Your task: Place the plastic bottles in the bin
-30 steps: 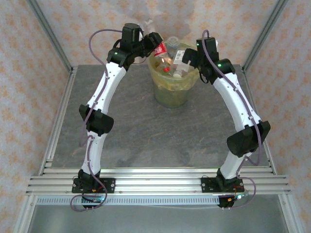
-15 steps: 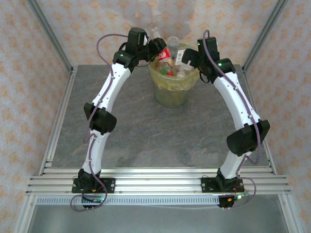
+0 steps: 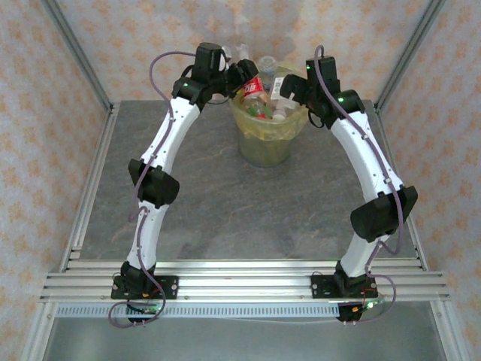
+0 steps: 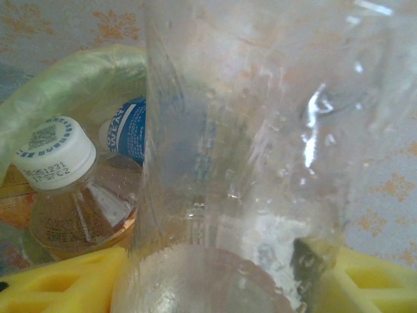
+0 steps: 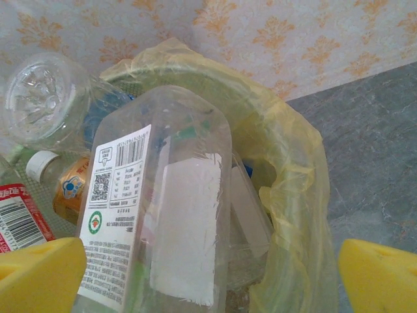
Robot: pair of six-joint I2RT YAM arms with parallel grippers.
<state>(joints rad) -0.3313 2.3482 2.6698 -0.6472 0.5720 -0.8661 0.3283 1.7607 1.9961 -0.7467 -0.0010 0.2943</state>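
Observation:
The bin (image 3: 269, 131), pale yellow-green with a yellowish bag, stands at the back of the table with several bottles piled inside. My left gripper (image 3: 242, 75) (image 4: 228, 287) is shut on a clear red-labelled bottle (image 3: 254, 84) (image 4: 247, 163), held over the bin's left rim. My right gripper (image 3: 291, 88) (image 5: 212, 280) hangs over the right rim, open. A white-labelled clear bottle (image 3: 279, 89) (image 5: 156, 215) leans by its left finger (image 5: 39, 274), well apart from the right finger (image 5: 381, 277). Inside the bin lie a white-capped amber bottle (image 4: 62, 189) and a blue-labelled bottle (image 4: 133, 130).
The bag's rim (image 5: 293, 169) bulges out over the bin's edge. Grey tabletop (image 3: 240, 203) stretches from the bin to the arm bases. Patterned walls and metal corner posts (image 3: 79, 53) close in the back and sides.
My left gripper has carried the red-labelled bottle to the right, further over the bin's rim. The right arm has barely moved.

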